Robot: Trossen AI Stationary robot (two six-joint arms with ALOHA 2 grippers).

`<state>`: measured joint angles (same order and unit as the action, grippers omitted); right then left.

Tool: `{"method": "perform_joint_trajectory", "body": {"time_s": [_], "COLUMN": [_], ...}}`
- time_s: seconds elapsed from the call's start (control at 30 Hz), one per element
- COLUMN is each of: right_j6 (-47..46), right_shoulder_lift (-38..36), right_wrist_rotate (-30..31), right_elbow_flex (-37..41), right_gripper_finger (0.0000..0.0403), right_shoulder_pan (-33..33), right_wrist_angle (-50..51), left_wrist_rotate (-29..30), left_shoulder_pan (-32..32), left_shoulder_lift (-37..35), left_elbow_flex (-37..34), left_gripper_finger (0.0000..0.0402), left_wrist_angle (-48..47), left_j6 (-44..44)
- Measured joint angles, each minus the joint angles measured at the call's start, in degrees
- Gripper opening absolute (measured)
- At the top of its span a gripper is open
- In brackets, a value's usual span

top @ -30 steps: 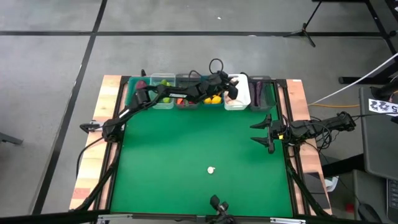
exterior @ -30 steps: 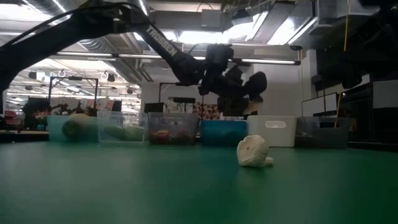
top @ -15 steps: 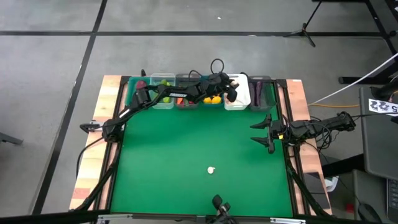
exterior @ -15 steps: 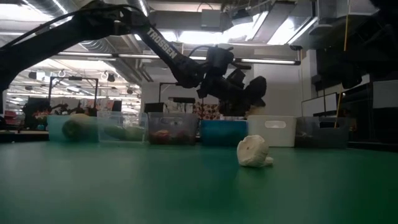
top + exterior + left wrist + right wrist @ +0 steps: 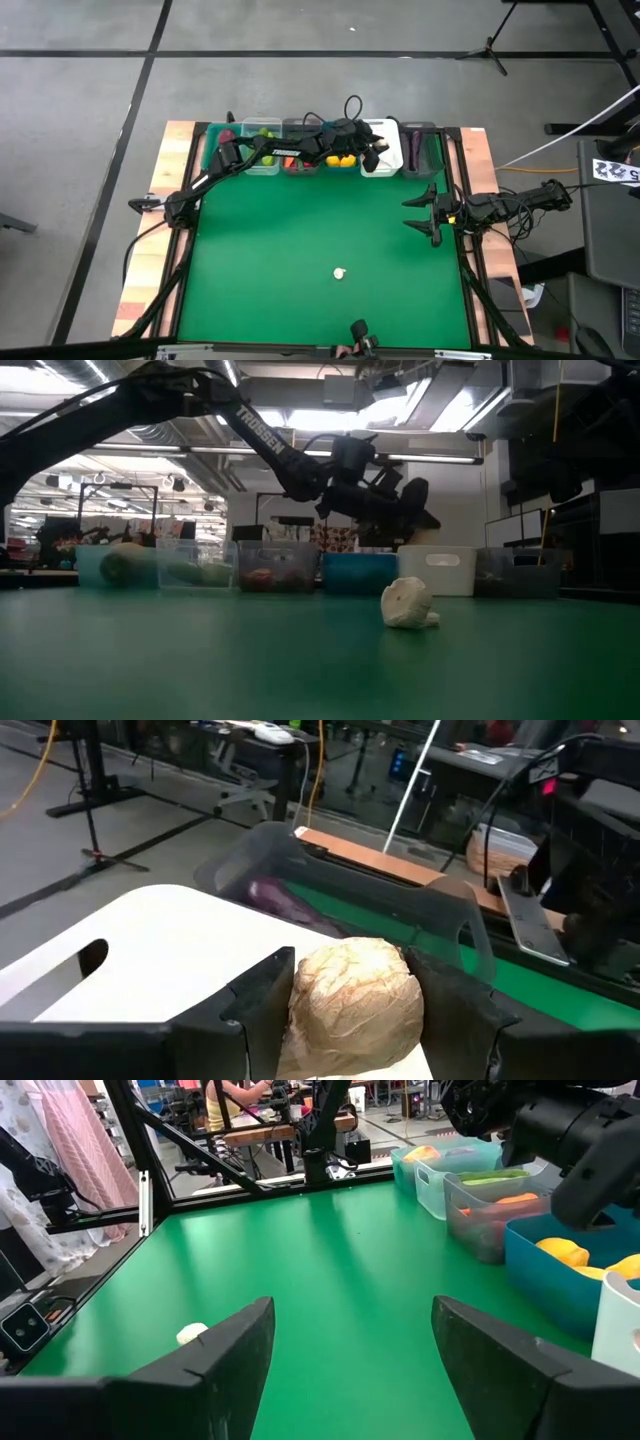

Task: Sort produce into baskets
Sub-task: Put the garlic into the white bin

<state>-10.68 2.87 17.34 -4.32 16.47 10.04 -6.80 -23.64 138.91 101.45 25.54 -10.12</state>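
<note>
The left pincer (image 5: pixel 350 1020) hangs over the white bin (image 5: pixel 381 150), clamped on a whitish garlic bulb (image 5: pixel 352 1003) — a roundish, papery thing with no clear long axis, sitting squarely between the two dark fingers (image 5: pixel 262 995). The white bin stands in a row of baskets along the far edge of the green tabletop (image 5: pixel 300 240); just beyond the white bin is the dark grey bin (image 5: pixel 330 885), and in it lies a purple eggplant (image 5: pixel 285 900) with its long axis running along that bin's length. On the white bin's other side the blue bin (image 5: pixel 555 1275) holds yellow lemons (image 5: pixel 565 1252), then comes a grey bin (image 5: pixel 490 1220) with an orange carrot (image 5: pixel 515 1200) lying lengthwise, a clear bin (image 5: pixel 196 566) with a green cucumber (image 5: pixel 490 1177) laid the same way, and a teal bin (image 5: pixel 116 566) at the end of the row. A second garlic bulb (image 5: pixel 407 603) rests alone on the tabletop, well apart from the white bin toward the near edge, its flat cut end turned toward the room. The left arm's upper link bears white lettering that reads "TROSSEN" (image 5: pixel 258 430). The right pincer (image 5: pixel 425 215) waits to the side of the white bin near the tabletop's right edge, fingers spread wide and holding nothing.
</note>
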Motion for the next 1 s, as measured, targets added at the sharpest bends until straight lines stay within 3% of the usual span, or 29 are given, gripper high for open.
{"method": "perform_joint_trajectory", "body": {"time_s": [0.63,0.8,1.0], "right_j6": [-1.0,-1.2,-1.2], "right_shoulder_lift": [0.0,0.0,0.0], "right_wrist_rotate": [0.0,0.0,0.0], "right_elbow_flex": [0.0,0.0,0.0], "right_gripper_finger": [0.0269,0.0269,0.0269], "right_shoulder_pan": [0.0,0.0,0.0], "right_wrist_angle": [0.0,0.0,0.0], "left_wrist_rotate": [-4.6,5.3,6.4], "left_shoulder_pan": [0.4,0.7,0.7], "left_shoulder_lift": [0.0,0.0,-0.1], "left_elbow_flex": [0.3,1.5,2.6], "left_gripper_finger": [0.0187,0.0222,0.0232], "left_wrist_angle": [0.3,1.0,1.1], "left_j6": [0.2,0.2,-5.4]}}
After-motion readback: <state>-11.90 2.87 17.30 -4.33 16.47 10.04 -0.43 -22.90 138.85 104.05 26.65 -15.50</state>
